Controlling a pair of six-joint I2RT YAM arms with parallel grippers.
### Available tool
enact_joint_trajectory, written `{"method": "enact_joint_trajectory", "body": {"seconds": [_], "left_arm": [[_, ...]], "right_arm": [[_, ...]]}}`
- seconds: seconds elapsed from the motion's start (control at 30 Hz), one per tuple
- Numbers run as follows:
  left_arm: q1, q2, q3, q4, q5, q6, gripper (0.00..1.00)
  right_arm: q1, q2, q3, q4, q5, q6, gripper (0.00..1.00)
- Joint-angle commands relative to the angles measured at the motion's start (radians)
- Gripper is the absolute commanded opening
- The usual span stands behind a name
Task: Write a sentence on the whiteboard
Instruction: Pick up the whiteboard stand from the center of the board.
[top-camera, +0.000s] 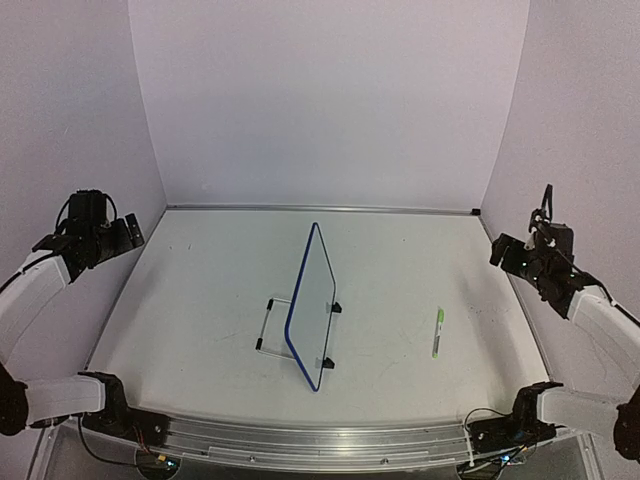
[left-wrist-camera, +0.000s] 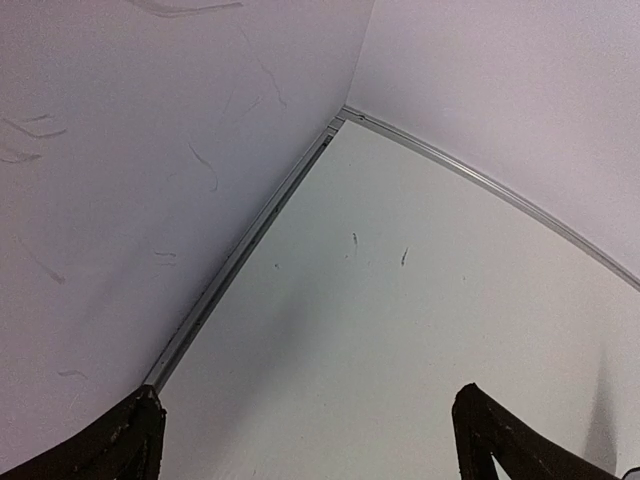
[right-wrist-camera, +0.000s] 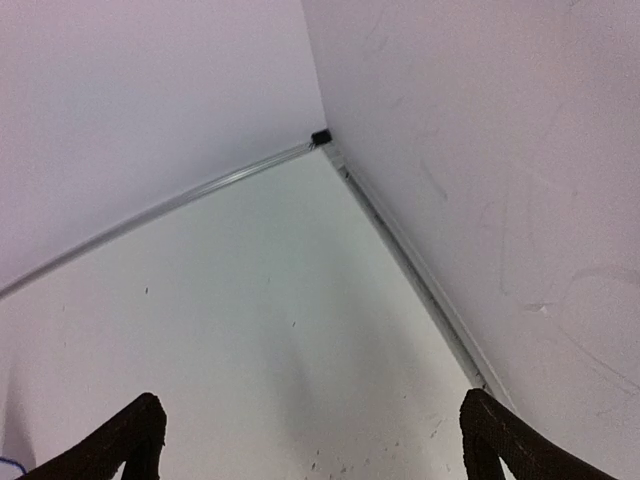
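Whiteboard (top-camera: 312, 305): upright mid-table (top-camera: 200, 300), turned nearly edge-on to the top camera, on 2 black clip feet (top-camera: 327, 363); wire stand (top-camera: 272, 322) on its left.
Writing: cannot tell at this angle.
Marker (top-camera: 438, 331): green, flat on table, right of board, apart.
Left gripper (left-wrist-camera: 310, 400): spread wide, empty, at left wall.
Right gripper (right-wrist-camera: 312, 400): spread wide, empty, at right wall.
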Motion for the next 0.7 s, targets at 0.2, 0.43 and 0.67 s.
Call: {"method": "enact_joint_trajectory", "body": {"seconds": [0.2,0.43,0.67], "left_arm": [[0.003,0.052,0.262,-0.172,0.235,0.170,0.99],[0.003,0.046,0.114,0.011,0.368,0.306,0.99],[0.004,0.084,0.100,0.020,0.485,0.346,0.99]], "right_arm": [[0.038,0.163,0.107,-0.021,-0.597,-0.128,0.98],[0.335,0.334,0.124,0.029,-0.600,-0.170,0.94],[0.622,0.548,0.173,0.066,-0.536,-0.229,0.87]]}}
